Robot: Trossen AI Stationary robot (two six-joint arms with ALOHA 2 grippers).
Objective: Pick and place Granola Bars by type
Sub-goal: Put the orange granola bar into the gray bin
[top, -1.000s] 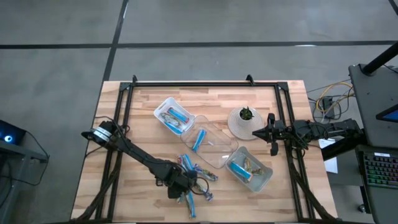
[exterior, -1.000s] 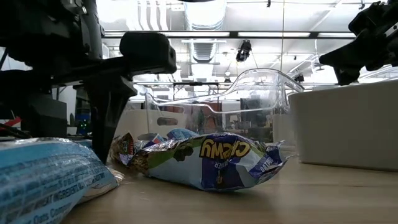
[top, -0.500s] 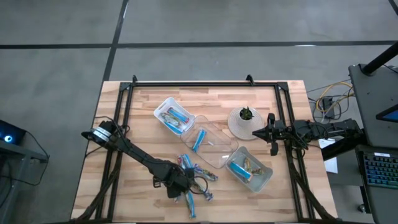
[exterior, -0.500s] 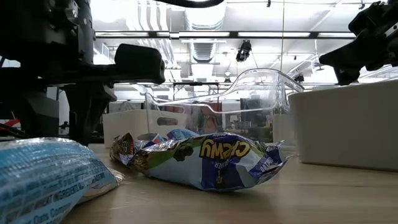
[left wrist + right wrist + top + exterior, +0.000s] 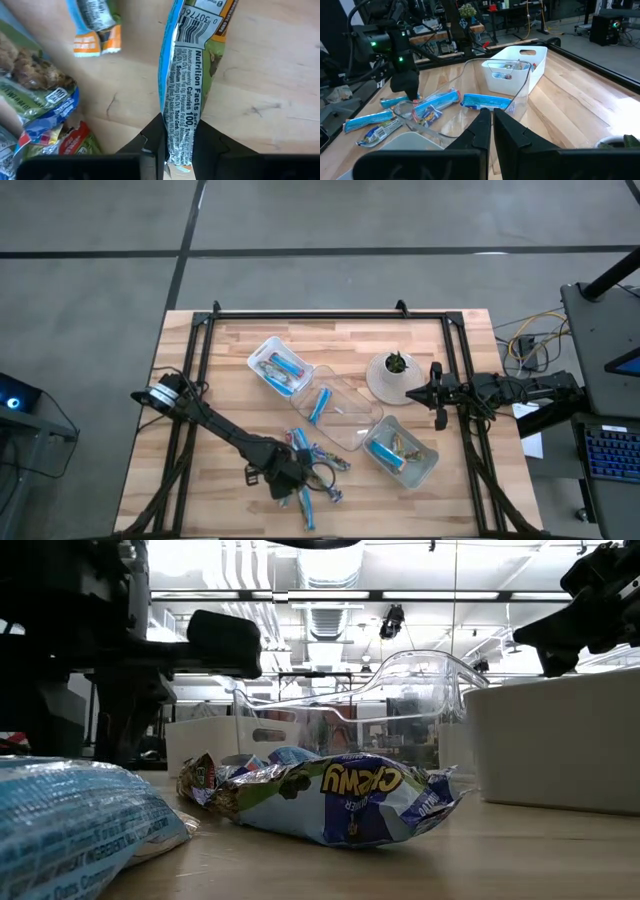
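Note:
A pile of loose granola bars (image 5: 315,465) lies on the wooden table near its front edge. My left gripper (image 5: 290,483) points down at the pile's near left side and is shut on a silvery-blue bar (image 5: 182,75) whose nutrition label shows. A blue and orange bar (image 5: 95,20) and greenish-tan bars (image 5: 35,85) lie flat beside it. In the low view a "Chewy" bar (image 5: 340,800) lies in front. My right gripper (image 5: 415,394) waits shut at the table's right edge, beside the plant pot, holding nothing. My left gripper pinches the silvery-blue bar's near end (image 5: 179,145) between its two fingers (image 5: 152,142), which come from above and point down. The wrapper is squeezed narrow there. The rest of the bar runs away from the fingers along the table, its far end over another wrapper (image 5: 222,20).
Three trays stand in a slanting row: far left (image 5: 280,367) with blue bars, middle (image 5: 345,420) with one blue bar, right (image 5: 400,452) with blue and tan bars. A white pot with a plant (image 5: 392,377) stands at the right. Black frame rails (image 5: 320,315) edge the table.
My left gripper has stayed over the pile's near side, rolled its wrist a little and drawn its fingers together onto the bar's end. In the low view its dark finger has moved to the left. The bars in the pile lie as before.

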